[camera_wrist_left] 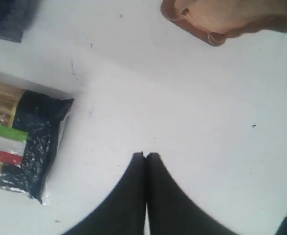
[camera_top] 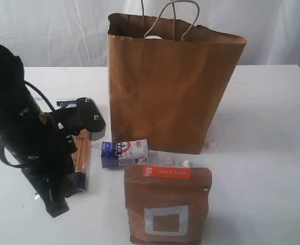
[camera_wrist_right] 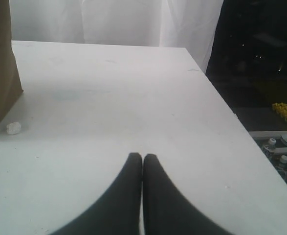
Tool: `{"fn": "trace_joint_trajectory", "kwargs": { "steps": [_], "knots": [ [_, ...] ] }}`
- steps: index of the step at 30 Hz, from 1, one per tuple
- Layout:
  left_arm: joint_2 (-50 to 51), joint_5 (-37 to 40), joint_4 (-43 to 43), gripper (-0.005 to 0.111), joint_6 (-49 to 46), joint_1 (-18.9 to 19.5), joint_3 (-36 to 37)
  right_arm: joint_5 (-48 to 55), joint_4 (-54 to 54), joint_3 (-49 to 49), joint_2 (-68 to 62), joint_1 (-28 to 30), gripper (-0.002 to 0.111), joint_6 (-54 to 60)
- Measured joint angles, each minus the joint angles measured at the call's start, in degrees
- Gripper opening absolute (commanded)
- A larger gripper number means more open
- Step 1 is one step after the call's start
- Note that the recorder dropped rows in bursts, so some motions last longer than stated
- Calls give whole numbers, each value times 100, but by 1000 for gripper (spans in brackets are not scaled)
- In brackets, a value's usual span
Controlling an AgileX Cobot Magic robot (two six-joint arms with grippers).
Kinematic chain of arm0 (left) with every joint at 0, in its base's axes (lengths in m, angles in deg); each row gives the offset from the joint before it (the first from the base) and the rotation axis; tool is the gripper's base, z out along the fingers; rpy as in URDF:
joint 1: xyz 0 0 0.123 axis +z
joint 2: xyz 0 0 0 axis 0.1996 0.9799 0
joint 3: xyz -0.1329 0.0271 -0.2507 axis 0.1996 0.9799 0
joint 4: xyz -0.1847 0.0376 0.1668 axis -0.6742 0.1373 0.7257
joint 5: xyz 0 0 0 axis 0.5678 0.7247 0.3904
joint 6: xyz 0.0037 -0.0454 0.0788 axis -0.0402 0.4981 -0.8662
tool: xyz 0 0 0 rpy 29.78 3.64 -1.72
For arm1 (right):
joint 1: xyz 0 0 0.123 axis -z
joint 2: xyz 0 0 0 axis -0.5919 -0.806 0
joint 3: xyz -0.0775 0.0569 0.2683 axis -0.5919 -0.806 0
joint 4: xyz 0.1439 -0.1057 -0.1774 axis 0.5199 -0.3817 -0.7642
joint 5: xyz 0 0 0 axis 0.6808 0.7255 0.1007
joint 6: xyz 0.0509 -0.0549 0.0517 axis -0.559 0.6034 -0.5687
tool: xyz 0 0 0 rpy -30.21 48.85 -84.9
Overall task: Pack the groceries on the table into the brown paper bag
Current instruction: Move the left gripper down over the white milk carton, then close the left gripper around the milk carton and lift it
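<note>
White tabletop (camera_top: pixel 272 127), a few small scuffs; white curtain (camera_top: pixel 47 30) hangs behind it. Dark room edge beyond the table's right side in the right wrist view.

One brown paper bag (camera_top: pixel 170 87), upright at the back middle of the table, rim creased, two twisted loop handles standing above the mouth. One white rounded top (camera_top: pixel 152 37) shows just inside the rim; what it belongs to cannot be told.

On the table in front of the bag:
- one brown pouch with orange label (camera_top: pixel 167 204), upright, nearest the camera, a pale square frame printed on its face.
- one small blue-and-white pack (camera_top: pixel 125 152), lying on its side between pouch and bag.
- one spaghetti packet (camera_top: pixel 82 148) with dark ends, flat, left of the pack, partly under the left arm.
- three small white lumps (camera_top: pixel 211 145), one at the bag's base, two just behind the pouch's top edge.

Two grippers. Left gripper (camera_wrist_left: pixel 145 154): fingers pressed together, holding nothing, pointing down over bare table near the spaghetti packet. Right gripper (camera_wrist_right: pixel 142 155): fingers pressed together, empty, over bare table to the right of the bag.
</note>
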Motion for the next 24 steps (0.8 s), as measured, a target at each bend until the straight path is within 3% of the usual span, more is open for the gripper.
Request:
{"fn": "trace_joint_trajectory", "kwargs": {
  "steps": [4,6,11,14,19,24],
  "knots": [
    [233,-766,0,3,-506,0,-114,0,0,0,0,0,0,0],
    [298,-1404,0,14,-1062,0,-128,0,0,0,0,0,0,0],
    [499,-2532,-100,57,-2542,0,-128,0,0,0,0,0,0,0],
    [735,-2856,-129,71,-2939,0,-128,0,0,0,0,0,0,0],
    [1085,-3013,-271,73,-2895,0,-128,0,0,0,0,0,0,0],
    [1228,-3238,-564,73,-2241,0,-128,0,0,0,0,0,0,0]
  ]
}}
